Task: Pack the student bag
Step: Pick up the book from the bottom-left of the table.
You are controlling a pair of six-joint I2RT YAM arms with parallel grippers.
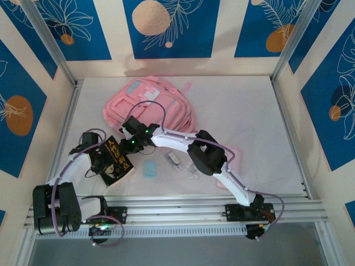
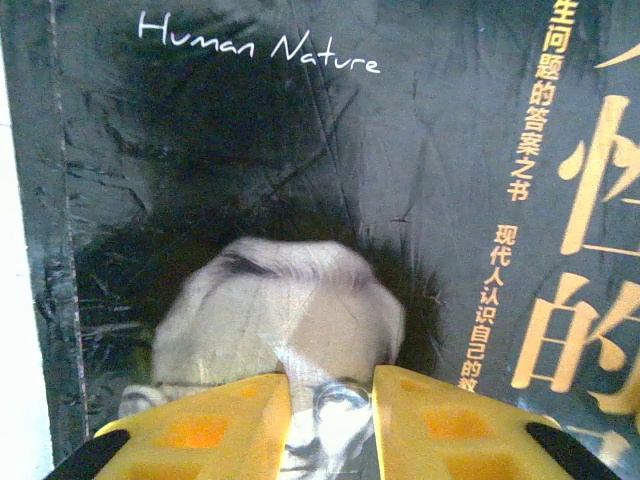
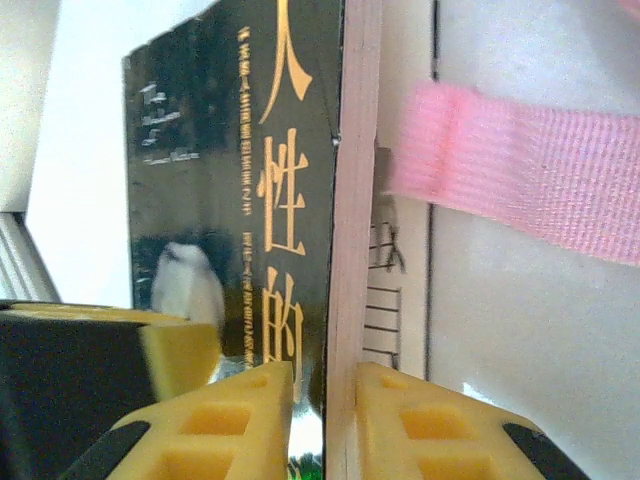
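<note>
The student bag (image 1: pixel 150 102), a big pink backpack, lies flat at the back middle of the table. In front of it lies a black book (image 1: pixel 119 165) with gold Chinese lettering. My left gripper (image 2: pixel 330 385) hovers close over the book's cover (image 2: pixel 300 180), open by a narrow gap, with only the printed face showing between its fingers. My right gripper (image 3: pixel 325 372) reaches across from the right and straddles the book's page edge (image 3: pixel 352 200), still partly open. One yellow left finger (image 3: pixel 180 355) rests over the cover beside it.
A pale blue flat piece (image 1: pixel 150 169) and two small items (image 1: pixel 173 159) (image 1: pixel 192 172) lie right of the book. A pale pink pencil case (image 1: pixel 237 158) sits partly under the right arm. A pink strap (image 3: pixel 520 175) crosses just beyond the book. Metal rails line the near edge (image 1: pixel 183 208).
</note>
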